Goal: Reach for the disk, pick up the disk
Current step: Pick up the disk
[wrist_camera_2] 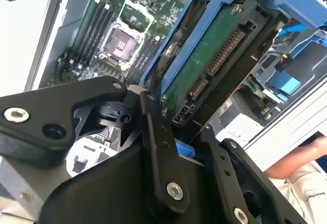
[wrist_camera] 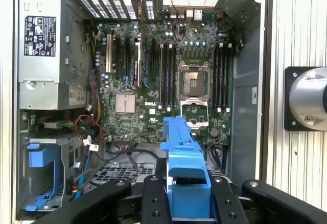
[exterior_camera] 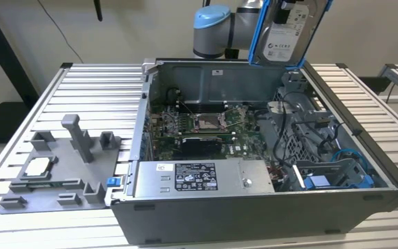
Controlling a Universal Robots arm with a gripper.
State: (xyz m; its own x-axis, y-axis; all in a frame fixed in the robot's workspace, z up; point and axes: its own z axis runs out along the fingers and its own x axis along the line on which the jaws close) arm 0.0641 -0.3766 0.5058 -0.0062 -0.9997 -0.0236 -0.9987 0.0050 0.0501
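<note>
Clamped between my gripper fingers is the disk, so the tool is closed on it and the pick has already happened. Seen from the exterior view, the disk hangs in the air above the rear rim of the open computer case, tilted slightly, its white label facing the camera and its blue carrier framing the silver body. It touches nothing but my gripper (the case below is well clear of it). My arm, with its blue-capped joint, sits just beside the disk toward the exterior view's left. In the second wrist view the disk shows its underside, a green circuit board with a connector strip, and the blue carrier wraps its edges; my black fingers press on it from either side. In the first wrist view I look straight down the blue carrier edge into the case, where the motherboard lies with an empty processor socket near its middle. A grey power supply with a label sits along the case's near wall in the exterior view, and a blue-lined drive bay stands at the near corner toward the exterior view's right. On the slatted table, toward the exterior view's left, lies a grey fixture tray carrying a small square processor chip.
</note>
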